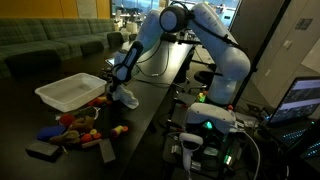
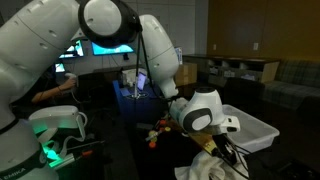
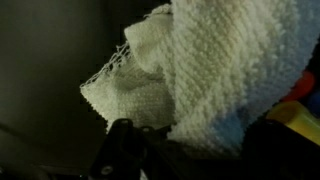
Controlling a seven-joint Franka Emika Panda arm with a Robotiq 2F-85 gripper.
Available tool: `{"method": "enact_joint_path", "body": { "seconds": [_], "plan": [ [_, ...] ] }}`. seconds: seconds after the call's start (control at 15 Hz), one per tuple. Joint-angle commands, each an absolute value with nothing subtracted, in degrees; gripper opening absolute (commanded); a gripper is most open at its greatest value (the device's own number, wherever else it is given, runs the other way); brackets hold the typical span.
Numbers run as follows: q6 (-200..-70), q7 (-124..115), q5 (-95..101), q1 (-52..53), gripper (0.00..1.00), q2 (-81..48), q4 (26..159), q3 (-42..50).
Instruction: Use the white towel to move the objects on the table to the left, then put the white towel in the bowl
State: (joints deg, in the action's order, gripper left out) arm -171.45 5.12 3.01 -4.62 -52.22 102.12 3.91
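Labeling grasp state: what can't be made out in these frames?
- End effector jaws: white towel fills the wrist view; too small and dark in both exterior views.
- Pile of objects: small and blurred in an exterior view; the arm covers most in an exterior view.
- White bin inside: its wall hides it in an exterior view.

White bin (image 1: 72, 92) sits close beside my gripper (image 1: 123, 90). Toy clutter (image 1: 78, 128) blocks the table (image 1: 150, 100) in front of it. The bare strip toward my base is passable. White towel (image 3: 220, 70) fills the wrist view.
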Motion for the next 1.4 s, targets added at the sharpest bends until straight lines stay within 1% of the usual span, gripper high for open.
{"method": "enact_joint_path", "body": {
  "seconds": [0.0, 0.4, 0.93, 1.33],
  "plan": [
    [-172.5, 2.6, 2.4, -4.0, 0.02, -59.1, 93.5, 4.5],
    [-171.8, 1.9, 2.4, -3.2, 0.02, -63.8, 88.7, 2.6],
    [-171.7, 2.7, 2.6, -0.2, 0.02, -63.3, 89.7, -3.1],
    [-171.5, 2.4, 2.5, 3.3, 0.02, -64.0, 88.8, -5.4]
  ]
}}
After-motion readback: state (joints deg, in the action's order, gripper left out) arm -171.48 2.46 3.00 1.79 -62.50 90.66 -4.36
